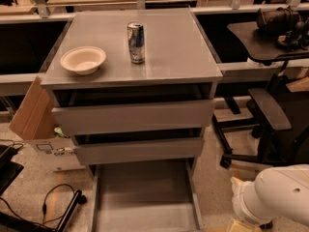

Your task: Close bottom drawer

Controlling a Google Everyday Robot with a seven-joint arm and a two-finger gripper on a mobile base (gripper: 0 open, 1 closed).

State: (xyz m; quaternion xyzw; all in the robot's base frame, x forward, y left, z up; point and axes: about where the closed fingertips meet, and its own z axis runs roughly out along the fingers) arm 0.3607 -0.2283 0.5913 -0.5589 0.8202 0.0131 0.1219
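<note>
The grey cabinet [140, 52] has three drawers. The bottom drawer [145, 190] is pulled far out toward me, a wide shallow grey tray that runs past the bottom edge of the view. The middle drawer [137, 150] and the top drawer [133, 117] stand slightly out. My white arm [277, 197] is at the lower right, right of the bottom drawer and apart from it. Of my gripper [241, 224], a tan finger shows at the arm's left end, and a tan sliver shows at the bottom edge below the arm.
A white bowl [83, 59] and a drink can [136, 42] stand on the cabinet top. A cardboard box [34, 112] leans at the cabinet's left. Cables [53, 204] lie on the floor at lower left. A black office chair [270, 117] stands at the right.
</note>
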